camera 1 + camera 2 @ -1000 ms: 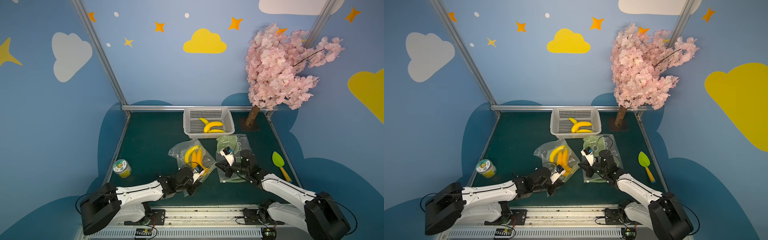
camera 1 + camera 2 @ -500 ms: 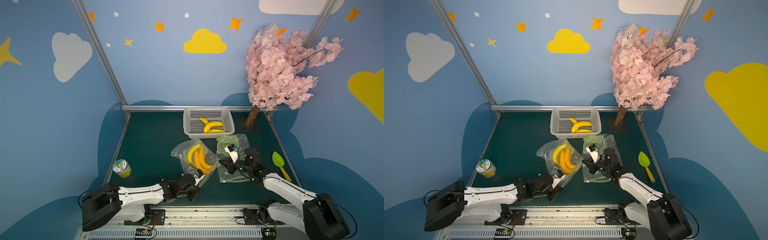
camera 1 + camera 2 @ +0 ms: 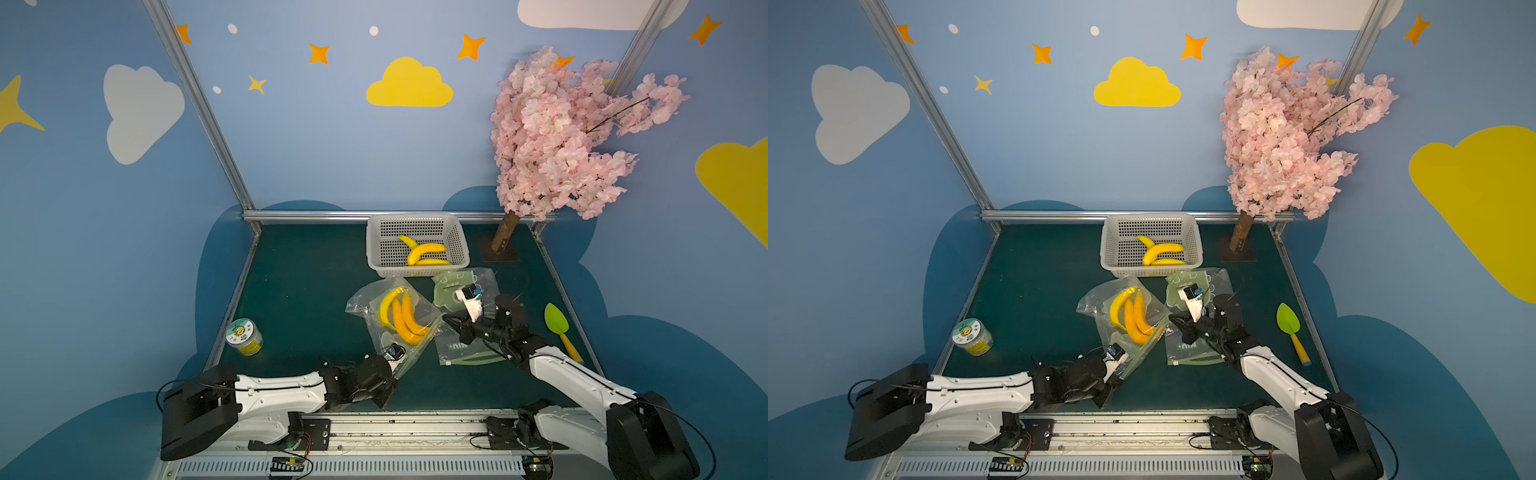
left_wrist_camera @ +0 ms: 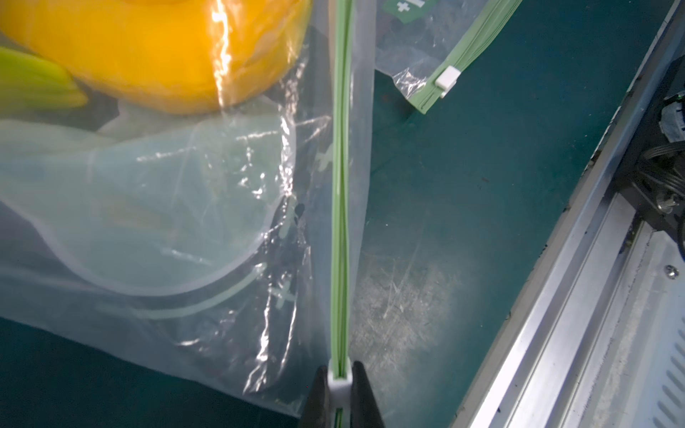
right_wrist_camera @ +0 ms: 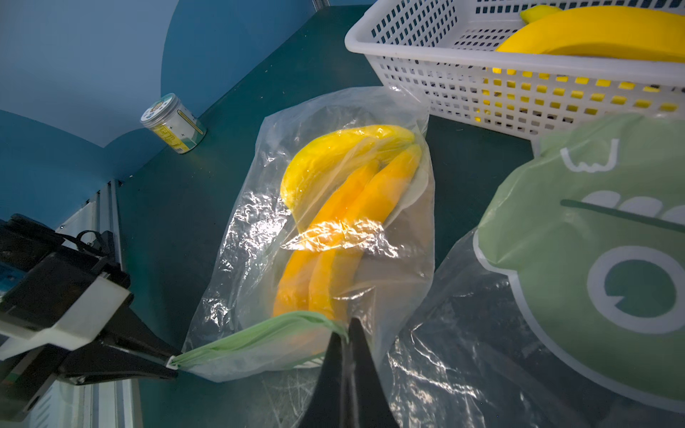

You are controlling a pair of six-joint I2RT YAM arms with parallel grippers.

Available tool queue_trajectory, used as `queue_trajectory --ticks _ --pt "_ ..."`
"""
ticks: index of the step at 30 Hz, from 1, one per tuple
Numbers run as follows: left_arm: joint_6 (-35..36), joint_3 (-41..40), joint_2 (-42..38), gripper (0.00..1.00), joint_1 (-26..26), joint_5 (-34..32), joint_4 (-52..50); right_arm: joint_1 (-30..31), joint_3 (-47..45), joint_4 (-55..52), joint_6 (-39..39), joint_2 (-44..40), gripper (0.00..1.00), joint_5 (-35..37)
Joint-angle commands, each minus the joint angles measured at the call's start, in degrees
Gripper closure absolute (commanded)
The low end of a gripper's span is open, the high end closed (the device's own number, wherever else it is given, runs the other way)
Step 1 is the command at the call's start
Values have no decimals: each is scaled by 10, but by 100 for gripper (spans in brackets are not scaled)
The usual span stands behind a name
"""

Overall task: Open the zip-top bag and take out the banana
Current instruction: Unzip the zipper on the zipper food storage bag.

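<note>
The zip-top bag (image 3: 376, 332) lies near the middle of the green tabletop (image 3: 299, 291), on the near side of the white basket (image 3: 376, 249). Three yellow bananas (image 3: 401, 318) are inside it. Its green zip track (image 4: 341, 222) runs taut along the bag's near-right edge, between the two grippers. The left gripper (image 4: 340, 374) is at the track's near end, with its jaws clamped on the white slider (image 4: 339, 385). The right gripper (image 5: 346, 329) is at the track's far end, with its jaws pressed together on the green strip at the bag's corner. In the right wrist view the strips bulge slightly apart beside that pinch. A second bag (image 3: 461, 353) with green print lies just right of the first, under the right arm. Loose bananas (image 3: 426, 251) lie in the basket. A jar (image 3: 244, 336) stands at the left edge and a green scoop (image 3: 557, 320) lies at the right.
</note>
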Motion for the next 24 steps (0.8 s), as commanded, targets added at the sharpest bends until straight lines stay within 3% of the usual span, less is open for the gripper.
queue_trajectory --ticks 1,8,10,15,19,24 --pt "-19 -20 4 91 -11 9 -79 -18 9 52 10 -17 100 29" --pt "-25 -17 9 90 -21 -4 -80 -20 7 64 12 -11 100 4" --pt "-22 -15 3 84 -21 -11 -80 -19 6 68 11 -4 100 -11" --pt "-4 1 -60 52 -21 -61 -49 -17 3 90 11 28 100 -83" --pt "39 20 -110 46 -17 -120 -33 -15 -20 115 19 35 100 -88" --pt "76 47 -95 44 35 -101 -12 -13 -41 122 23 25 100 -90"
